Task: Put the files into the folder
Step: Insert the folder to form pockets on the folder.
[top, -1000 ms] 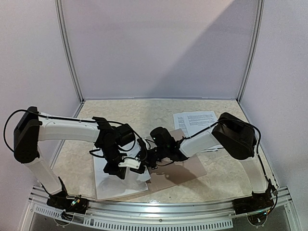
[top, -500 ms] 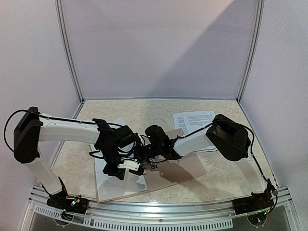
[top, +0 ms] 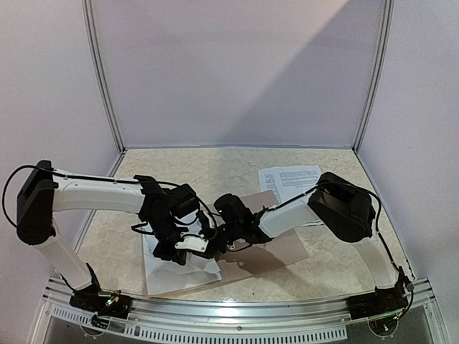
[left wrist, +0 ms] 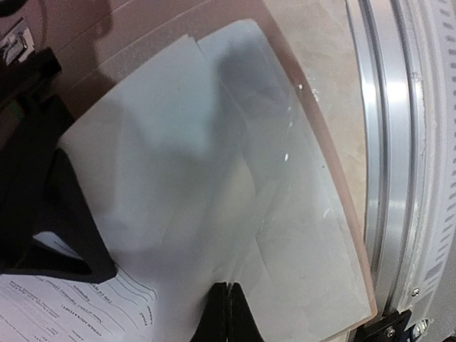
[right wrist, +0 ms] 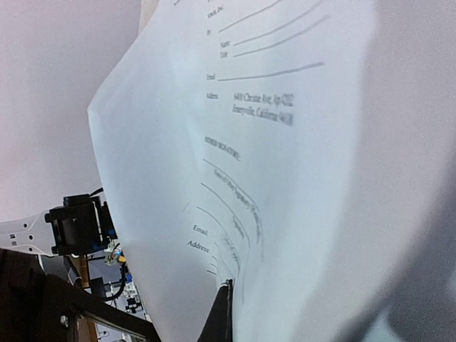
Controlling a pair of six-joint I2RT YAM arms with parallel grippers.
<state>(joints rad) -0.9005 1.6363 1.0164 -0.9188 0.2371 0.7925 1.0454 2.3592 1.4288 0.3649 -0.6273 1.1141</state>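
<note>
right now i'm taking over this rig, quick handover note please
Left hand: shut at the edge of the sheets lying on the open folder; whether it pinches one is unclear.
Right hand: shut on a printed sheet, curled upward.
Done: some sheets lie on the folder's left half.
Left: lay the held sheet in, then bring the stack from the far right.

Beige marbled table (top: 215, 166); aluminium rail (top: 251, 313) along near edge; lilac walls (top: 237, 72).

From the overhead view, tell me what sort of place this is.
Likely a robot test booth: plain lilac wall panels, a beige marbled tabletop, a ribbed aluminium rail carrying two arm bases.
</note>
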